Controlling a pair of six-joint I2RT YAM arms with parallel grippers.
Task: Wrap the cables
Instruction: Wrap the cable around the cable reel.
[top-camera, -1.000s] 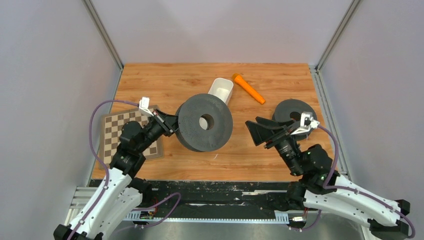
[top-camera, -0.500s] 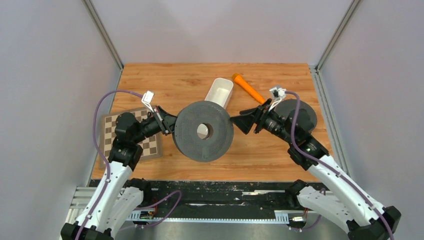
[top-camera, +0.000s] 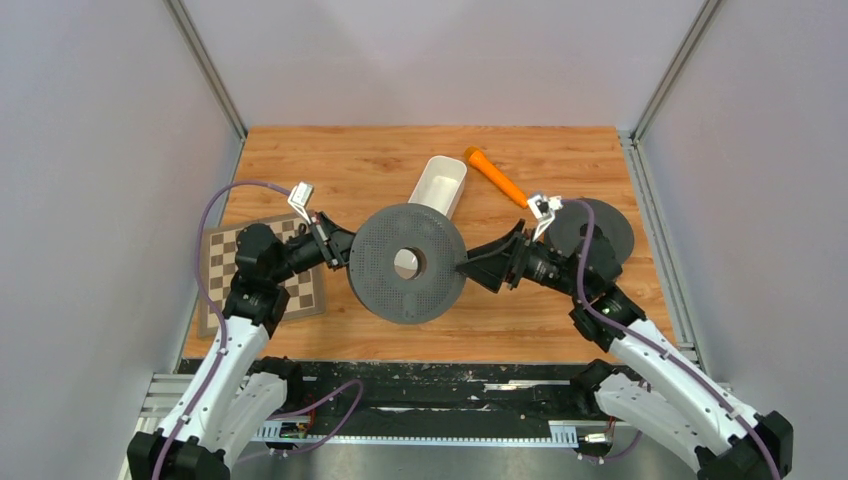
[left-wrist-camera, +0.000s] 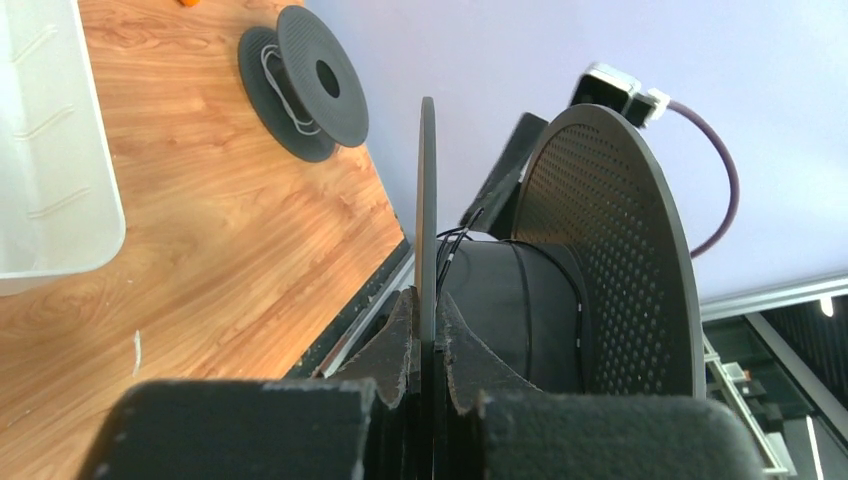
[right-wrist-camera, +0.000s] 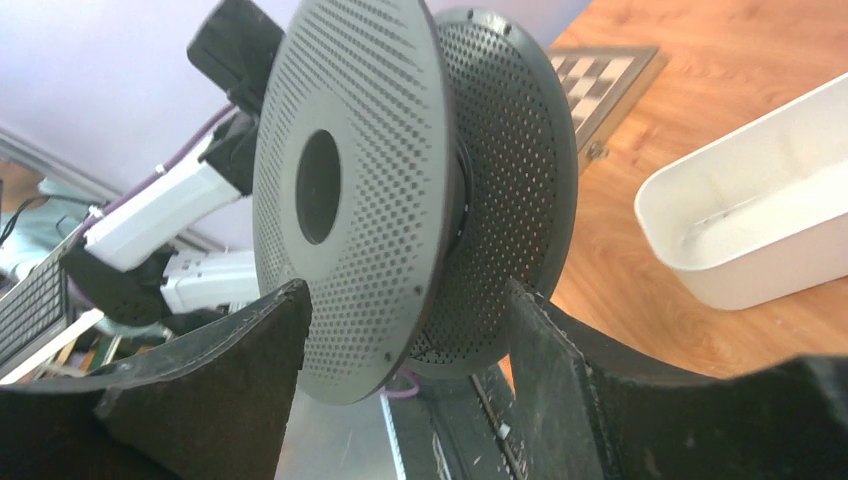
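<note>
My left gripper (top-camera: 343, 252) is shut on the left flange rim of a large black perforated spool (top-camera: 407, 263) and holds it above the table. In the left wrist view (left-wrist-camera: 428, 320) the jaws pinch the thin flange edge (left-wrist-camera: 428, 200). Thin dark cables (left-wrist-camera: 579, 300) run around the spool's hub. My right gripper (top-camera: 468, 268) is open at the spool's right rim. In the right wrist view (right-wrist-camera: 400, 335) its fingers straddle the spool (right-wrist-camera: 400, 170) without touching it. A smaller black spool (left-wrist-camera: 300, 80) with whitish wire (left-wrist-camera: 272, 78) wound on it lies on the table.
A white tray (top-camera: 440, 185) and an orange tool (top-camera: 497, 177) lie behind the large spool. A checkerboard mat (top-camera: 215, 262) lies under the left arm. The small spool (top-camera: 600, 225) sits at the right, partly behind my right arm. Walls close in both sides.
My right arm has swung left from beside the small spool to the large spool's right rim, jaws open. The left gripper has turned the spool's face more toward the top camera.
</note>
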